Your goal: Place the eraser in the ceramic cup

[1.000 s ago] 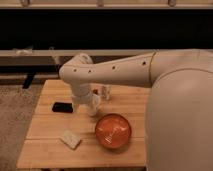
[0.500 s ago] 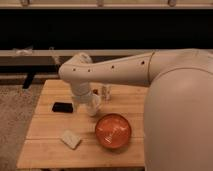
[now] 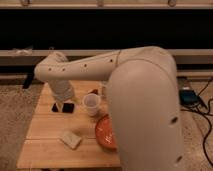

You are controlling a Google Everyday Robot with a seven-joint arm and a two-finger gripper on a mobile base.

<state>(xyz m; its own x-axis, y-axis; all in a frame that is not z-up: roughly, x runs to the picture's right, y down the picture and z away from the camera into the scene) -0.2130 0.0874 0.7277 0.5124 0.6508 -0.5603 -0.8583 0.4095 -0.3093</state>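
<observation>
No readable text, label or number anywhere — gripper (image 3: pixel 62 103) right at the eraser (image 3: pixel 69 107)

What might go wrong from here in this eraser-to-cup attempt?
The gripper sits right over the eraser, hiding part of it; a skewed grasp might drop it in transit. The ceramic cup looks small against the flat eraser, so the eraser may catch on the rim or tip it. The orange bowl close by could catch a stray release.

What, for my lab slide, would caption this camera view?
Gripper at the black eraser on a wooden table, white ceramic cup beside it, orange bowl and beige block nearby.
</observation>
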